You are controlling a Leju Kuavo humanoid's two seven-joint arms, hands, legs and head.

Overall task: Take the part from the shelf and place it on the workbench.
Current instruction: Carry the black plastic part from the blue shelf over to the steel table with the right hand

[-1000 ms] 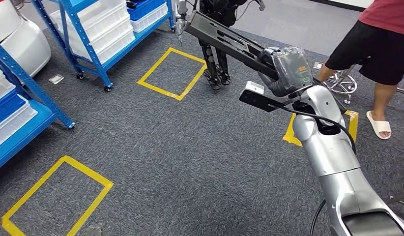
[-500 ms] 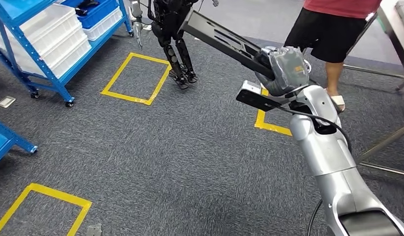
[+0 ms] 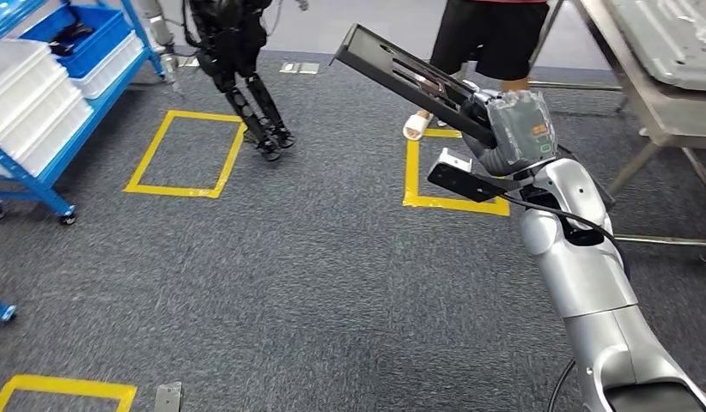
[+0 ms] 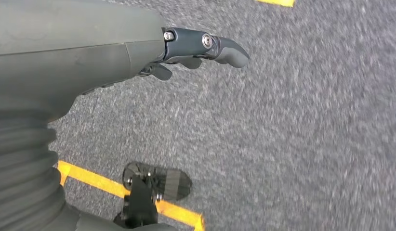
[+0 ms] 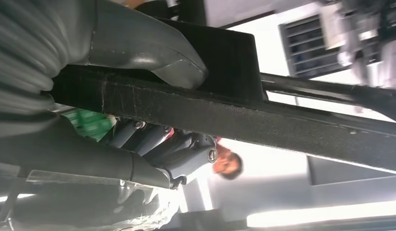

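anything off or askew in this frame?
Nothing damaged or spilled. The black part sticks out tilted from the right hand, gripped at one end, with its far end raised toward the person's legs by the workbench. That clearance looks tight and is worth watching. The left hand hangs over the carpet, holding nothing.

The person (image 3: 491, 39) by the workbench (image 3: 667, 64) is cut off above the shorts by the head view's top edge; the workbench runs out past the right edge; the right hand (image 3: 508, 129) is wrapped in clear film, so its fingers under the black part (image 3: 410, 77) are hidden there; the blue shelf (image 3: 40, 94) is cropped at the left; the left wrist view's carpet (image 4: 307, 120) is blurred.
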